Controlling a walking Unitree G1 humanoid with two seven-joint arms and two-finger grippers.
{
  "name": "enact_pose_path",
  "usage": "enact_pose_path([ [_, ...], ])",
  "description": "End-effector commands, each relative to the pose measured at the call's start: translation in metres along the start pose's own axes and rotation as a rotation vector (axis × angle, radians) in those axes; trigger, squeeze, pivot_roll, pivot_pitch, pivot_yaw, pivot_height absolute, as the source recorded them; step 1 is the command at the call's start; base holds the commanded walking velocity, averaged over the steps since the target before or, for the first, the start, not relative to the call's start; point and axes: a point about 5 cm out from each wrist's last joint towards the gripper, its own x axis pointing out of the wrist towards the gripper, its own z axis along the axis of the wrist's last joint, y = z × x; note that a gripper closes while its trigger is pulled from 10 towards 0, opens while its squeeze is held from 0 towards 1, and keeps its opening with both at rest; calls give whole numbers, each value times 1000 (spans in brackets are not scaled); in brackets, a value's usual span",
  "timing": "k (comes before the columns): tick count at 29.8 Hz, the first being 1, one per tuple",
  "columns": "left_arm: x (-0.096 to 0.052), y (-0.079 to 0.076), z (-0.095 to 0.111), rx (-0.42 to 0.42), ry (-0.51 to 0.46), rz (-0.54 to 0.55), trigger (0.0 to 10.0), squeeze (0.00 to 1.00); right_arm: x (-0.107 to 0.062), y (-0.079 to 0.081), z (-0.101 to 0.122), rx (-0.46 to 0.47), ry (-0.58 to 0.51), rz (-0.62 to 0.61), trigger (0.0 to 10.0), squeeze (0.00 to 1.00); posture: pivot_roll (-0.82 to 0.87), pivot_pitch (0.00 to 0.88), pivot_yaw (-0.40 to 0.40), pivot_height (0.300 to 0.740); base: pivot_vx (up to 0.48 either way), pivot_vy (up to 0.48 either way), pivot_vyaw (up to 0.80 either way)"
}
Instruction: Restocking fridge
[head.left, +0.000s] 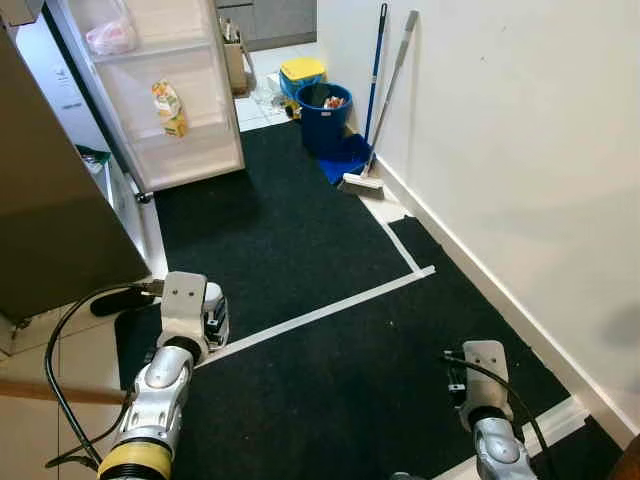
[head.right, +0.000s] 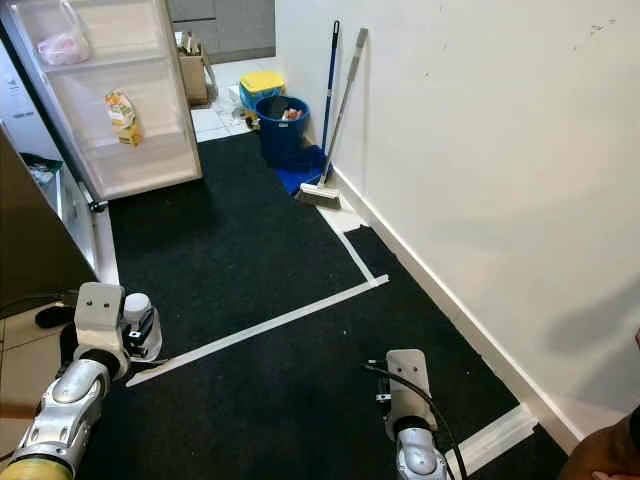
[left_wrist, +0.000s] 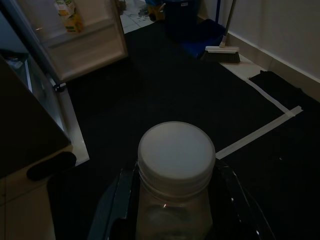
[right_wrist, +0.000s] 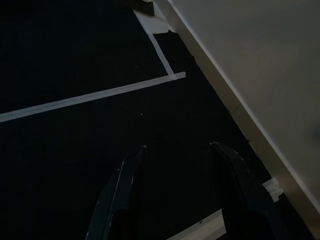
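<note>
L gripper (left_wrist: 175, 200) clamped on white-lid jar (left_wrist: 176, 165), low over black carpet (head.left: 300, 240). R gripper (right_wrist: 182, 195) spread apart, nothing held. Fridge door (head.left: 165, 90) open ahead.

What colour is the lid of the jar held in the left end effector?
White; the lid shows best in the left wrist view.

Clear jar (left_wrist: 175, 200) with white screw lid, upright, clamped between two black fingers (left_wrist: 117, 205), low centre of the left wrist view. Fridge door (head.left: 160, 85) open, upper left of the left eye view, shelves holding a carton (head.left: 170, 107) and a bag (head.left: 110, 38).
</note>
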Motion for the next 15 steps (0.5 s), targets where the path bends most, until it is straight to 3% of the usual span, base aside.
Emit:
enact_pose_path([
  [1, 0, -1, 2, 10, -17, -12, 10000, 0, -2, 0, -4, -5, 12, 3, 10000, 0, 65, 11, -7, 740, 0, -274, 0],
  [15, 0, -4, 2, 9, -16, -23, 10000, 0, -2, -2, -6, -12, 19, 0, 10000, 0, 59, 18, -11, 740, 22, -243, 0],
])
